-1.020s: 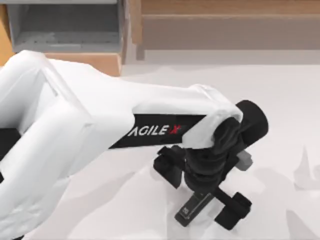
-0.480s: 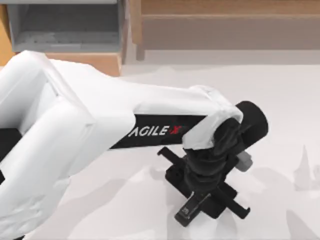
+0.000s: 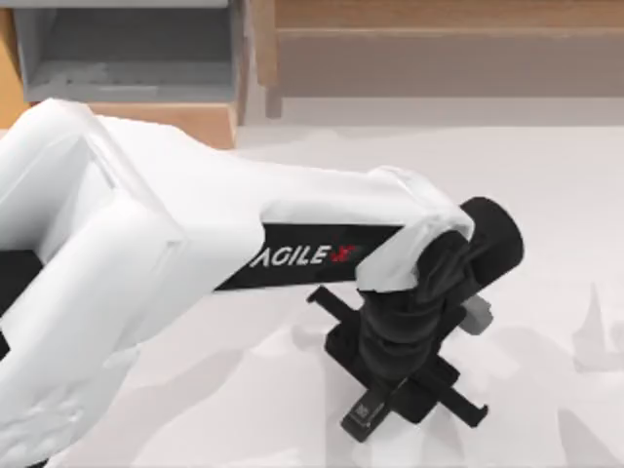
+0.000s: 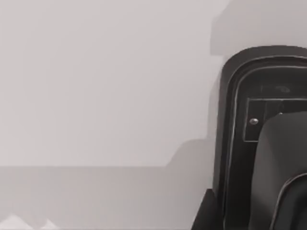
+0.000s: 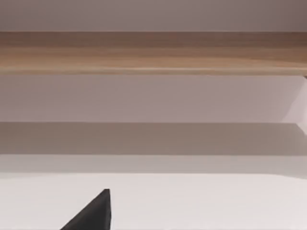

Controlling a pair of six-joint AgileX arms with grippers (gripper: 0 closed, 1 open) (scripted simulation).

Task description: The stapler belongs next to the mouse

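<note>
Down over the stapler (image 3: 367, 410) at the table's (image 3: 546, 195) near middle, the left gripper (image 3: 392, 382) was low with jaws closed in on the small, rigid, likely light bar, best pinched across its narrow midsection.

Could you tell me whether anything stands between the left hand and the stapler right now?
Nothing visible does. In the top view the left hand is directly over the stapler, whose labelled end pokes out beneath it on the bare white table.
</note>
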